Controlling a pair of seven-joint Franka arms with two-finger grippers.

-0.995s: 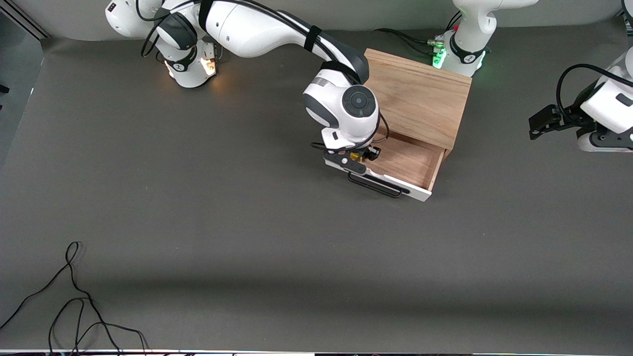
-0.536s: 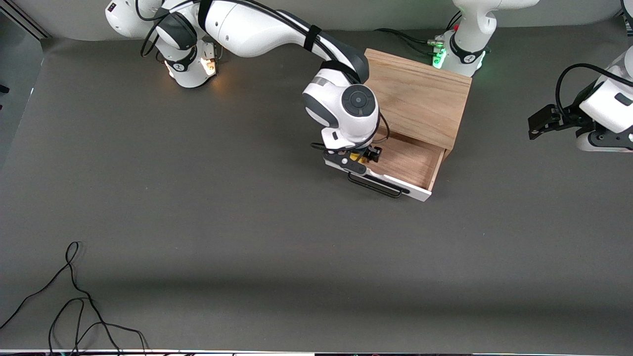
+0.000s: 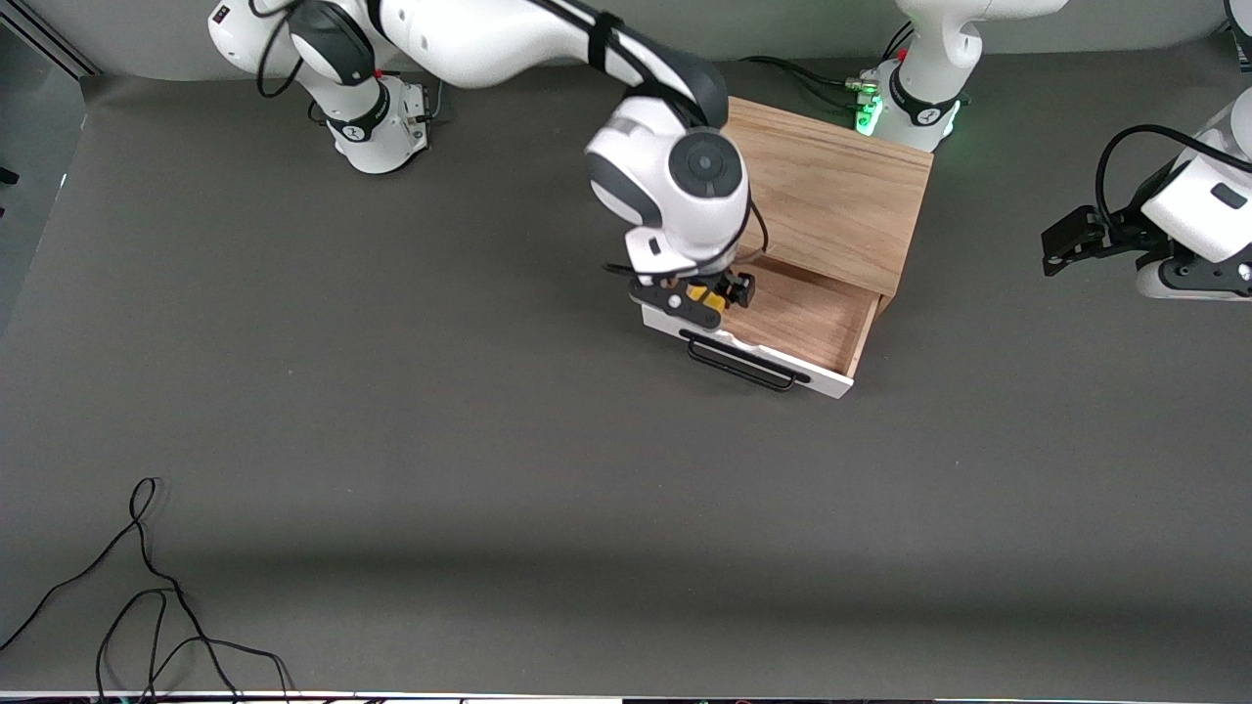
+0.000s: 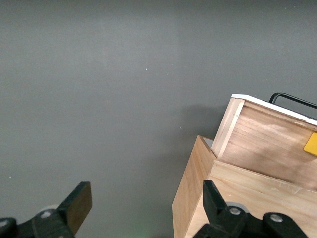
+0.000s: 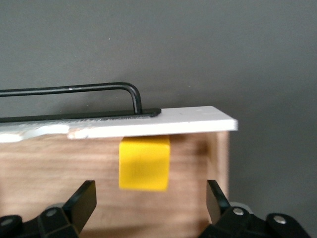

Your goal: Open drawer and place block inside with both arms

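The light oak cabinet (image 3: 831, 186) has its drawer (image 3: 812, 318) pulled open, white front panel and black bar handle (image 3: 738, 367) toward the front camera. The yellow block (image 3: 706, 297) lies on the drawer's wooden floor, against the inside of the front panel, near the side wall at the right arm's end. My right gripper (image 3: 709, 291) hovers over it, open and empty. In the right wrist view the block (image 5: 144, 163) lies apart from the gripper (image 5: 151, 204), under the panel (image 5: 148, 124). My left gripper (image 3: 1061, 240) waits open and empty in the air off the cabinet's side (image 4: 143, 204).
A loose black cable (image 3: 147, 587) lies near the table's front corner at the right arm's end. The left wrist view shows the cabinet's corner (image 4: 195, 193), the drawer's side (image 4: 267, 144) and a bit of the block (image 4: 311, 144).
My right gripper has risen from the drawer, leaving the block on the drawer floor. The left arm has hardly moved.
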